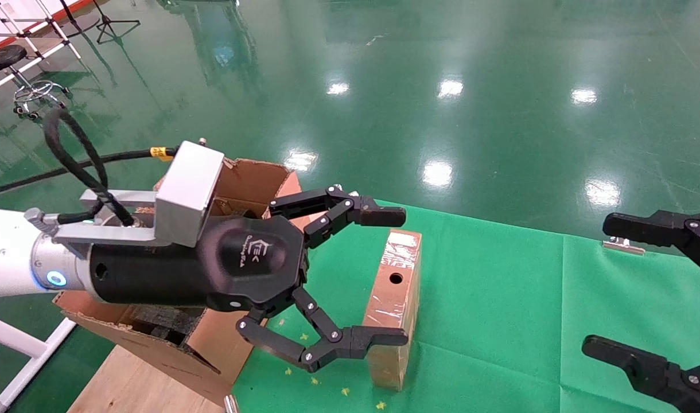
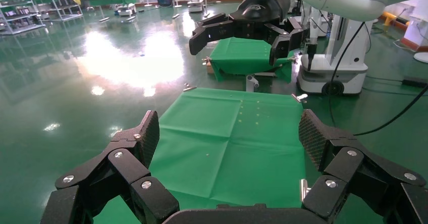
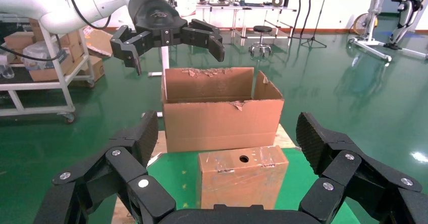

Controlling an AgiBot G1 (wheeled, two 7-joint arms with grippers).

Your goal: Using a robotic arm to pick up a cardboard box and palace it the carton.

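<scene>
You get bright, even overhead light here, with white glare spots all over the glossy green floor (image 1: 499, 103). The tape on the cardboard box (image 1: 395, 304) shines too, shadows stay soft, and the wrist views bend at the edges.

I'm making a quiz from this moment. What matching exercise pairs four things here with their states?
Things:
1. left hand
2. right hand
3. cardboard box
4. carton

States:
A. flaps up, ragged edges
B. open, at the table's right edge
C. on the green cloth, hole on one narrow face
D. open, above the box

Pairs: 1-D, 2-B, 3-C, 4-A
</scene>
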